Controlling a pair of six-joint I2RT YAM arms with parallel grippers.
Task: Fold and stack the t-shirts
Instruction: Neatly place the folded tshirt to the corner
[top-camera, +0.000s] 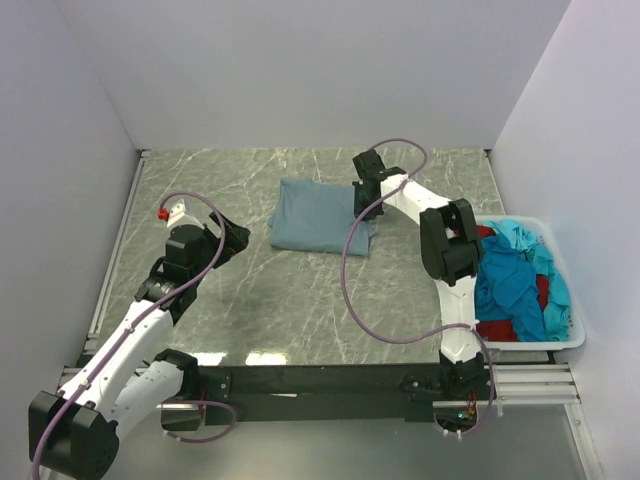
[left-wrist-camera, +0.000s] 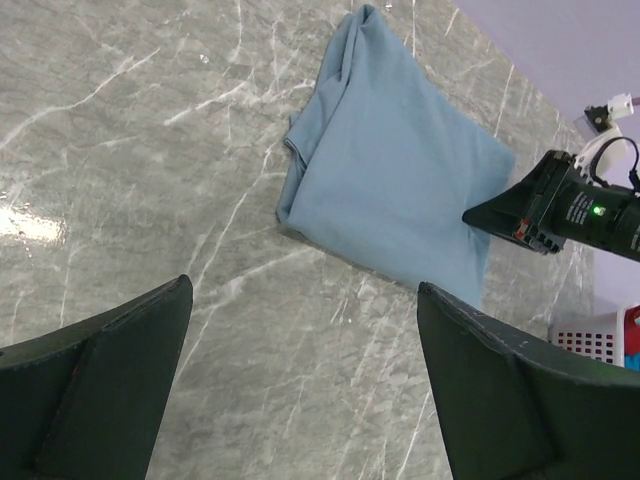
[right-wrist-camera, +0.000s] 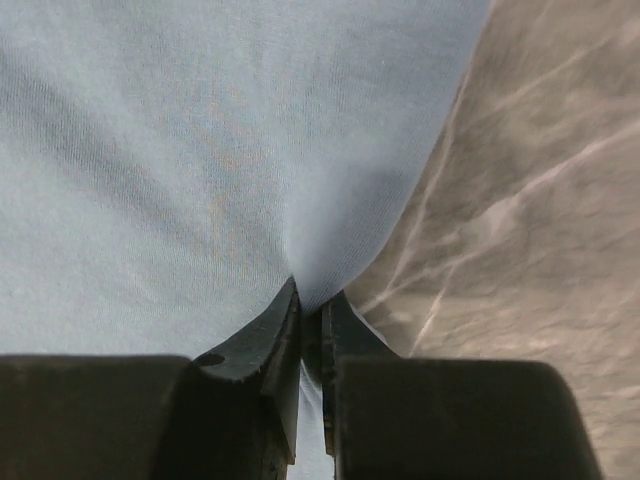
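Observation:
A grey-blue t-shirt (top-camera: 318, 214) lies folded into a rough rectangle on the marble table, also in the left wrist view (left-wrist-camera: 400, 180). My right gripper (top-camera: 364, 210) is down at its right edge, shut on a pinch of the grey-blue cloth (right-wrist-camera: 200, 160), which bunches up between the two fingers (right-wrist-camera: 312, 310). My left gripper (top-camera: 232, 238) hovers over bare table to the left of the shirt, jaws wide open with nothing between them (left-wrist-camera: 305, 300). Turquoise t-shirts (top-camera: 515, 275) and a dark red one (top-camera: 497, 330) lie heaped in the bin.
A white plastic bin (top-camera: 570, 345) stands at the table's right edge beside the right arm. Grey walls close in the table on the left, back and right. A purple cable (top-camera: 350, 280) loops from the right arm over the table.

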